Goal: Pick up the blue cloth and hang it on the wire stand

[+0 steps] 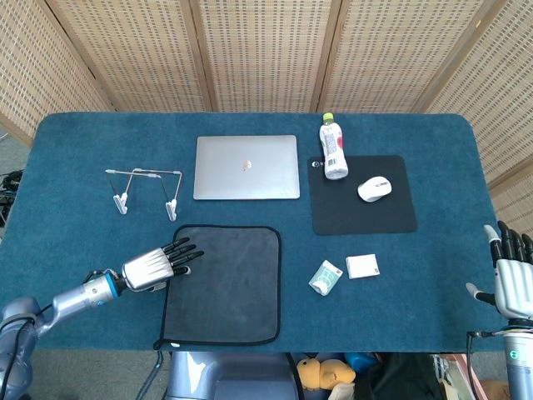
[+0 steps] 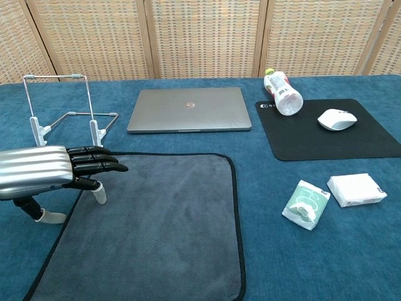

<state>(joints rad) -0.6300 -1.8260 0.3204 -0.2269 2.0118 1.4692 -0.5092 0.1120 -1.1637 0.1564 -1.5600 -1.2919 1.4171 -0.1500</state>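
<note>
— Where was the cloth?

— Flat on the table, spread out at the near edge in front of the laptop. It read as grey with a black border. It was close to square, slightly longer running from the laptop side toward the robot, its edges roughly in line with the table's.

— And the left hand?

— At the cloth's left edge, near its far corner, palm down, fingers stretched out and pointing right over the fabric. It gripped nothing. In the chest view the thumb tip came down at the border; whether the fingers actually touched the cloth, I couldn't tell.

— The wire stand?

— Upright, beyond the hand and to the left of the laptop, apart from the cloth.

— The right hand?

— At the table's right edge, fingers extended and apart, holding nothing.
</note>
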